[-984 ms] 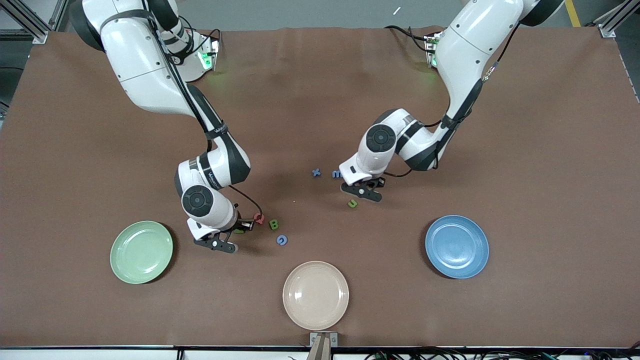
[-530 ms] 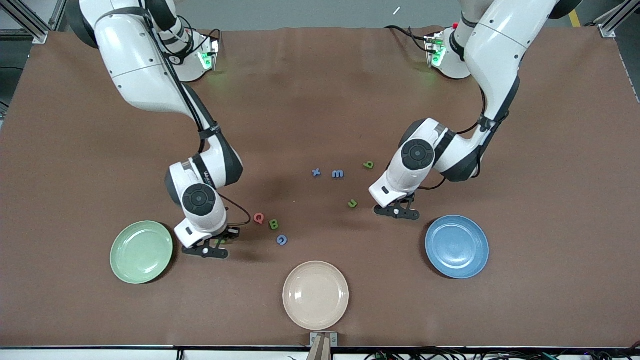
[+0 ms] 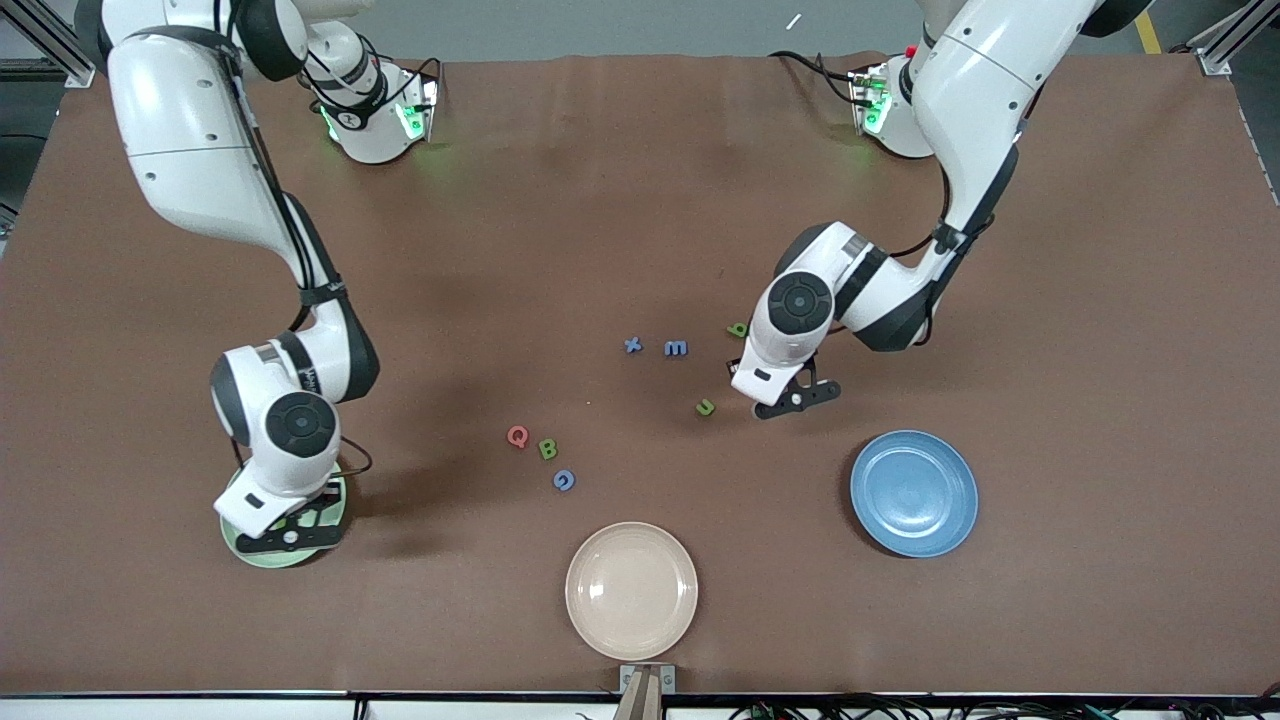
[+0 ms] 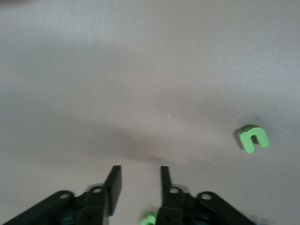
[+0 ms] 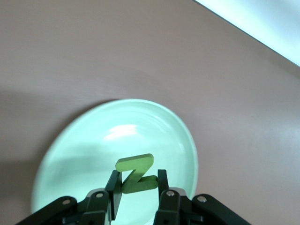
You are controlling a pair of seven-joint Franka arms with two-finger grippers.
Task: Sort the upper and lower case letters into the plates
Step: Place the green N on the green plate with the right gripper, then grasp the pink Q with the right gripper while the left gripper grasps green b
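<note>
The right pincer [image 3: 290, 530] hangs directly over the mint green plate [image 3: 335, 505] at the right arm's end of the table [image 3: 600, 200], its fingers clamped on a green Z [image 5: 136, 174]. In the right wrist view the letter sits between the fingers with the plate's bowl straight beneath it, so I'd judge that a simple release drops it inside the rim.

The left pincer [image 3: 790, 398] is low over the table with its fingers apart and nothing between them. The green u [image 3: 706, 407] lies just beside it, toward the right arm's end, and the left arm is plainly the nearer one to it. A green letter [image 3: 738, 329] sits close to the left wrist housing; it may be a b, though I can't read it well. The blue plate [image 3: 913, 492] is nearer the front camera than that pincer and bare.

Blue x [image 3: 632, 345] and m [image 3: 676, 348] lie mid-table; red Q [image 3: 517, 436], green B [image 3: 547, 449] and blue G [image 3: 564, 480] are nearer the camera. The cream plate [image 3: 631, 590] is bare too.
</note>
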